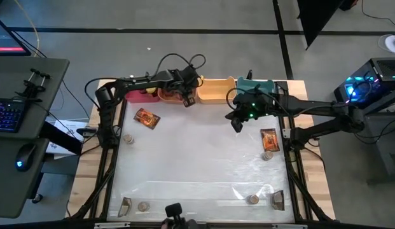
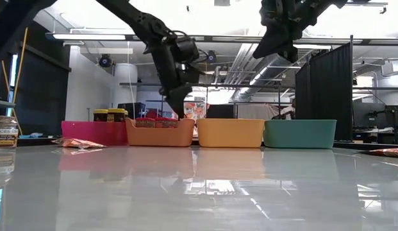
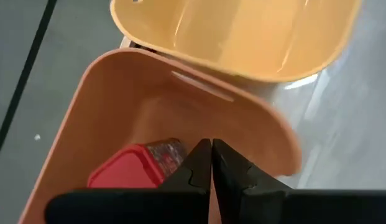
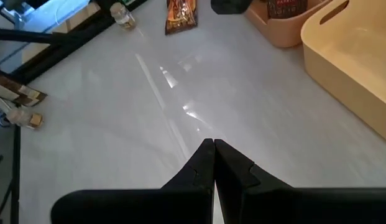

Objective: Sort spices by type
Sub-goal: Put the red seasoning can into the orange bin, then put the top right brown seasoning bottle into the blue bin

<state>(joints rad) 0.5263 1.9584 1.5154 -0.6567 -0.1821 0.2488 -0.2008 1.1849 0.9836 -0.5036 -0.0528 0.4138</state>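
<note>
The left gripper (image 1: 186, 100) is positioned over the orange bin (image 1: 173, 94), fingers pressed together on nothing; red boxes (image 3: 125, 175) are already deposited inside. The right gripper (image 1: 237, 124) is likewise shut and empty. Foil packets (image 1: 146, 118) and grey-brown-lidded jars (image 1: 252, 199) are left on the table (image 1: 197, 165); sorting is judged partly complete.

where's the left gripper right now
In the high view the left gripper hangs shut over the orange bin at the table's far edge, between the pink bin and the yellow bin.
</note>
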